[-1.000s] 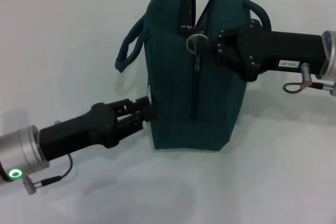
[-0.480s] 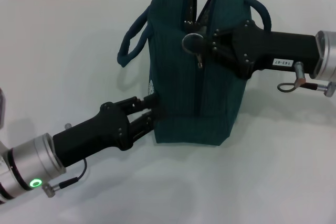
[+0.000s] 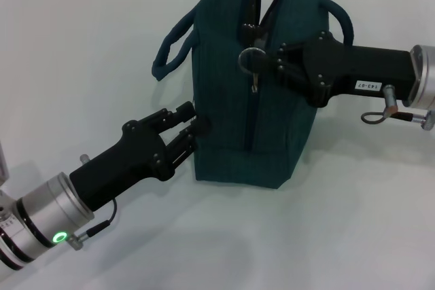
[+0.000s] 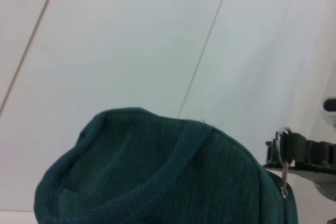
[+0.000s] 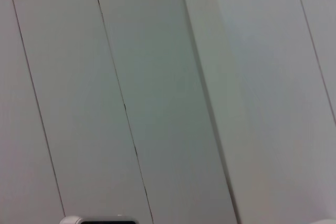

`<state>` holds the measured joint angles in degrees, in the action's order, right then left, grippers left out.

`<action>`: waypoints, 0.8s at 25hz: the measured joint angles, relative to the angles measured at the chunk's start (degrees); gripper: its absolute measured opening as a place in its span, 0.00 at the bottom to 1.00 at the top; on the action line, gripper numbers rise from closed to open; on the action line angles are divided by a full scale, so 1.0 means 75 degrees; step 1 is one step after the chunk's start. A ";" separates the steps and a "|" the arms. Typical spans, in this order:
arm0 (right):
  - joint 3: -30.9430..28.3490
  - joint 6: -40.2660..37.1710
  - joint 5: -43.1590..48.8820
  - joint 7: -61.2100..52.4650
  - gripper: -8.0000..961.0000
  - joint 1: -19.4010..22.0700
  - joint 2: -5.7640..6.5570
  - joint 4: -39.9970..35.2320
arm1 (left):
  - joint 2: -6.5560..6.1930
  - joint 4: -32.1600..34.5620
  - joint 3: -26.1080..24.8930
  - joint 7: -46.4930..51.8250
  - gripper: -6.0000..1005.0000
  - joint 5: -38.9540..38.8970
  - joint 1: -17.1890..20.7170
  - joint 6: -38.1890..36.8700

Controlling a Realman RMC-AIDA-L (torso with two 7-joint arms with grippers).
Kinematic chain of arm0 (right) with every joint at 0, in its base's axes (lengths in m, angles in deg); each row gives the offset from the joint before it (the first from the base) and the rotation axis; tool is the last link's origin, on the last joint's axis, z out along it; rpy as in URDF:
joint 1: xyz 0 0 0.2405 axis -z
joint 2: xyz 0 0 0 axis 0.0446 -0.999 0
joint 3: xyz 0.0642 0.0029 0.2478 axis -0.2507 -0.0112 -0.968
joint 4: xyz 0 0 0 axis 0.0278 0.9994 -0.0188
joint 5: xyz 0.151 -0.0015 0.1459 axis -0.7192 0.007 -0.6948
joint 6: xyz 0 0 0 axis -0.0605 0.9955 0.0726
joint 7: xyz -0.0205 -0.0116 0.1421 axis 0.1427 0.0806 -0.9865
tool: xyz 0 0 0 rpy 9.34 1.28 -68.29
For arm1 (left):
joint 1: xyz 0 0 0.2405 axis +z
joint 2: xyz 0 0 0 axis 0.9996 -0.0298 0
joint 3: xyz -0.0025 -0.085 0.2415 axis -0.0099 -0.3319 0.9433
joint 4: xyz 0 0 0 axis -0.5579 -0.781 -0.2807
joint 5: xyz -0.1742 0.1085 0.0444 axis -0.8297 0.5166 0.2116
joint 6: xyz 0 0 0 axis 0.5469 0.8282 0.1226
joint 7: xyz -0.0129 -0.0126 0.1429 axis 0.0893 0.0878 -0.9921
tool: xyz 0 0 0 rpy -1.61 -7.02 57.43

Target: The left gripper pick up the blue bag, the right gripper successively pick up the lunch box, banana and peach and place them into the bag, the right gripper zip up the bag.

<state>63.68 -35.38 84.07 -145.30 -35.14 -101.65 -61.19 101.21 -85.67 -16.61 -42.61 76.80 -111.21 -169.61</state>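
Note:
The blue bag (image 3: 231, 120) stands upright mid-table, dark teal, its top gaping apart. My left gripper (image 3: 195, 117) comes in low from the left and rests part open against the bag's left side edge. My right gripper (image 3: 275, 58) reaches in from the right, high on the bag's front, shut on the silver ring zip pull (image 3: 249, 56), whose tab hangs down the zip line. In the left wrist view the bag (image 4: 157, 182) fills the lower part, with the zip pull (image 4: 284, 145) beside it. The lunch box, banana and peach are out of view.
A white table (image 3: 81, 66) lies all around the bag. The bag's rope-like handles stick out on the left (image 3: 170, 52) and the upper right (image 3: 342, 22). A loose cable loop (image 3: 377, 117) hangs under the right wrist. The right wrist view holds only pale wall panels (image 5: 168, 98).
The left arm has swung forward and its gripper has turned at the bag's left side. The bag has shifted slightly back. The right gripper stays at the zip pull.

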 joint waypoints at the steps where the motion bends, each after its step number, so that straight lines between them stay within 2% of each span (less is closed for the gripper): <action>1: 0.0010 0.0000 0.0000 0.0000 0.03 0.0000 0.0000 0.0000 | 0.0000 -0.0011 0.0002 -0.0018 0.38 -0.0011 -0.0016 0.0000; 15: 0.0032 0.0059 -0.0042 0.0112 0.03 -0.0028 0.0013 -0.0001 | -0.0026 -0.0135 0.0345 0.0139 0.38 0.0077 -0.0375 -0.0138; 20: 0.0032 0.0064 -0.0052 0.0172 0.03 -0.0017 0.0011 -0.0001 | 0.0013 -0.0286 0.0291 0.0028 0.57 -0.0012 -0.0442 0.0081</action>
<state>63.92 -34.90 83.68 -144.01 -35.26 -101.57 -61.19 101.30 -87.82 -14.43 -42.40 76.71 -114.52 -169.00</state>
